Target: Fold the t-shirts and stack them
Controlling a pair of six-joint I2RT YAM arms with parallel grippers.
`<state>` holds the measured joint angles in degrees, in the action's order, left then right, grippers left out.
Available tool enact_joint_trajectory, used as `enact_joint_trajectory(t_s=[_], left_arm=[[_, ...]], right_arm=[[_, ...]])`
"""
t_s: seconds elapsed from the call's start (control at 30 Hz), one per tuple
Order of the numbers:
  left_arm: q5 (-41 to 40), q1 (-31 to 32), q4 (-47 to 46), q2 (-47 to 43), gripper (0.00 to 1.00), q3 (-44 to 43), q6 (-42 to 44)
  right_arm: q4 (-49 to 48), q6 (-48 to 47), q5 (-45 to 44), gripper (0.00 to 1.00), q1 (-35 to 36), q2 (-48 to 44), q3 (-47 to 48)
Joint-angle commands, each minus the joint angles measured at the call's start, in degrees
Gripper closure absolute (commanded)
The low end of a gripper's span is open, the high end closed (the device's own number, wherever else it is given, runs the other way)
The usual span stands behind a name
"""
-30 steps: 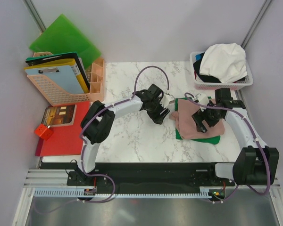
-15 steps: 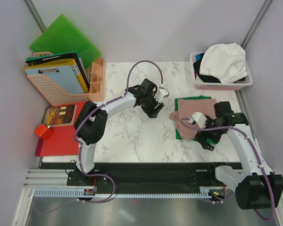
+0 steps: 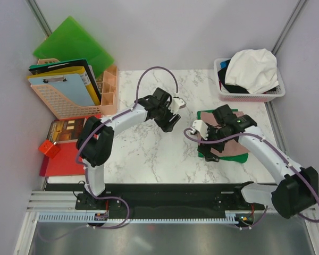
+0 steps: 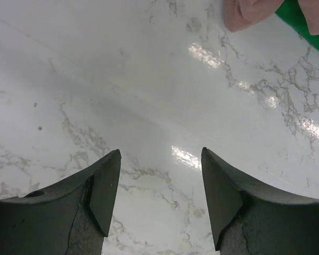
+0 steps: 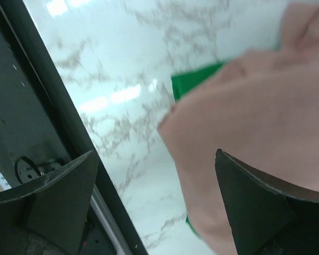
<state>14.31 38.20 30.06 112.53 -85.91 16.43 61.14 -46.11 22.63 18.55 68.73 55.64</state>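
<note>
At the right of the counter (image 3: 149, 154), pink t-shirt (image 5: 244, 106) atop green t-shirt (image 5: 191, 82), right claw (image 5: 157, 156) wide apart over its edge, left claw (image 4: 160, 154) parted above bare marble

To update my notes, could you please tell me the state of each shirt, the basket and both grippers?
Pink shirt, folded, lying on the green shirt.
Green shirt, folded flat, bottom of the stack.
Basket, heaped with unfolded shirts, white shirt on top.
Left gripper, open, empty, above bare table.
Right gripper, open, empty, over the pink shirt's edge.
</note>
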Motion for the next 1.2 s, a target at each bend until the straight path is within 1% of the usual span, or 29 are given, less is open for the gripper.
enact_joint_trajectory(t_s=[0.0, 0.03, 0.07, 0.1, 0.13, 0.17, 0.2, 0.23, 0.33, 0.53, 0.67, 0.73, 0.83, 0.9, 1.03, 1.17], left_arm=[[-2.79, -3.29, -2.29, -7.05, 0.3, 2.22, 2.11], [-3.49, -4.09, -2.29, -7.58, 0.3, 2.85, 2.29], [-3.58, -5.05, -2.38, -8.11, 0.3, 3.55, 2.47], [-3.41, -7.15, -2.29, -8.64, 0.3, 4.77, 2.3], [-2.71, -8.3, -2.29, -10.04, 0.3, 5.39, 2.12], [-2.53, -10.31, -2.2, -10.83, 0.3, 6.18, 1.95], [-2.18, -11.29, -2.2, -11.8, 0.3, 7.85, 1.86], [-1.65, -12.08, -2.38, -13.72, 0.3, 8.64, 1.77], [-1.56, -14.29, -2.9, -18.03, 0.3, 12.07, 2.21], [-1.21, -16.31, -3.26, -21.91, 0.3, 16.47, 2.65], [-0.86, -16.84, -3.7, -22.97, 0.3, 18.23, 2.73], [-0.86, -17.01, -3.7, -23.41, 0.3, 18.58, 2.65], [-0.68, -17.36, -3.78, -24.02, 0.3, 18.76, 2.73], [-0.33, -17.63, -3.96, -24.11, 0.3, 19.2, 2.65], [0.11, -17.72, -4.31, -22.8, 0.3, 19.38, 2.65], [0.99, -17.8, -4.4, -21.04, 0.3, 17.8, 1.68]], right_arm=[[-7.94, 8.91, 3.65, 0.02, 7.62, 5.78, 4.04], [-9.45, 9.63, 2.25, 0.03, 11.3, 9.98, 4.56], [-11.12, 10.24, 1.63, 0.04, 12.55, 12.37, 5.0], [-13.31, 10.42, 1.45, 0.14, 13.44, 14.92, 5.53], [-14.12, 10.68, 1.36, 0.67, 14.32, 17.55, 7.28], [-14.73, 10.95, 2.06, 0.97, 14.41, 22.8, 8.42], [-14.83, 11.39, 2.5, 1.0, 14.41, 25.38, 9.74], [-14.74, 11.22, 3.11, 1.0, 14.41, 29.75, 12.1], [-16.75, 10.86, 3.3, 1.0, 14.33, 34.44, 14.84], [-18.25, 9.02, 1.19, 1.0, 13.89, 39.8, 21.42], [-18.17, 5.87, -4.6, 1.0, 13.62, 42.97, 25.22], [-17.47, 4.98, -6.9, 1.0, 12.92, 44.12, 26.97], [-13.87, 2.87, -5.06, 1.0, 11.25, 44.3, 28.74], [-12.02, 1.46, -4.53, 1.0, 9.76, 43.16, 27.6], [-11.84, -0.47, -5.41, 1.0, 6.51, 41.23, 24.09], [-11.4, -2.14, -5.76, 1.0, 3.43, 40.69, 22.06]])
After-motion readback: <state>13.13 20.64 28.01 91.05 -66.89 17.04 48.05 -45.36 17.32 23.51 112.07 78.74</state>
